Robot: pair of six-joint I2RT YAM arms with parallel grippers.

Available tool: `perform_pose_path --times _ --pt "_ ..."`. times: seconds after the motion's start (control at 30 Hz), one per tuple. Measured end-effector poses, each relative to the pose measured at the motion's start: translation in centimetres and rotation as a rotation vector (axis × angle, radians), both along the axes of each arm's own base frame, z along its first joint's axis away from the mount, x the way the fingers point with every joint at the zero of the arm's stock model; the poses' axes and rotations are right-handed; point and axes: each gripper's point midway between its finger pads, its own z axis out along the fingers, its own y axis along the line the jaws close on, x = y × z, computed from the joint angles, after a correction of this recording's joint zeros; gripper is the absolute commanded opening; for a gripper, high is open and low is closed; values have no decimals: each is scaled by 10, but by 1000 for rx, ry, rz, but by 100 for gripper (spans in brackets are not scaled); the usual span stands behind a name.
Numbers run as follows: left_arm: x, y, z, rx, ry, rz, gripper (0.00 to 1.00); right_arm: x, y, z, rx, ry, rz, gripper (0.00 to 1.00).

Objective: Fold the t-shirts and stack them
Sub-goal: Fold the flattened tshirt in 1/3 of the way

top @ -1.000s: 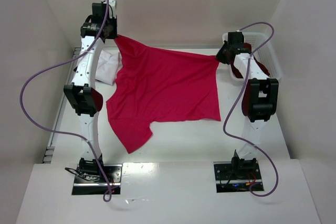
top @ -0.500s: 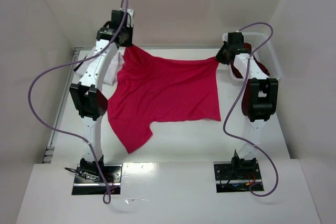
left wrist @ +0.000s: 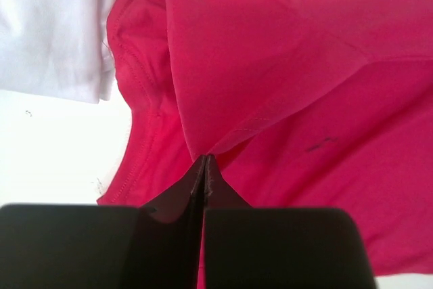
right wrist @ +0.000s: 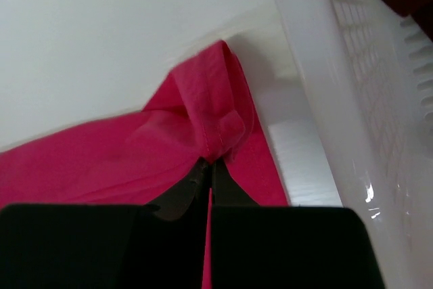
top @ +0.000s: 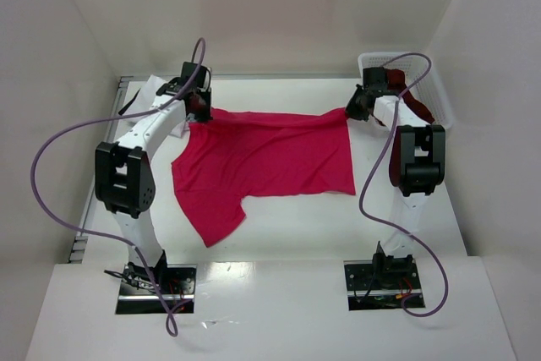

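**A:** Red shirt, where is it?
**B:** On the table, lying mostly flat between the two arms. Its far edge runs from one gripper to the other. One sleeve lies toward the near left.

**A:** Left gripper?
**B:** The jaws are pinched together on a fold at the red shirt's far-left corner. The cloth rises from the pinch in a ridge, and a curved stitched hem lies just to its left.

**A:** Right gripper?
**B:** Clamped on the far-right corner, with no gap between the fingers. The cloth bunches at the tips, just beside the wall of the basket.

**A:** Other shirts?
**B:** A white shirt lies at the far left, right beside the red hem, behind the left arm. A maroon shirt shows at the basket in the far-right corner, over its rim. I cannot tell how the rest of it lies.
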Motion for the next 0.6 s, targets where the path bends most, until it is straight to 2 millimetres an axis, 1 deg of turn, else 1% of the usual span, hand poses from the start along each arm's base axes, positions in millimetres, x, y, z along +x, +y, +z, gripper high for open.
perform_pose_path --times 0.1,0.17,0.23,0.4,0.47,0.6 --pt "-4 -4 12 -33 -39 -6 0 -12 0 -16 -1 42 2 0" --pt "-8 -7 13 -57 -46 -8 0 -17 0 -23 -3 61 3 0" --pt "-14 -10 7 -78 -35 -14 0 -19 0 -26 -4 68 5 0" --pt "-36 -12 -21 -96 48 -31 0 -20 0 -27 -4 71 5 0" --pt "-40 -13 -26 -101 64 -31 0 -21 0 -28 -3 71 5 1" --pt "-45 -14 -30 -116 71 -22 0 -21 0 -28 -2 71 6 1"
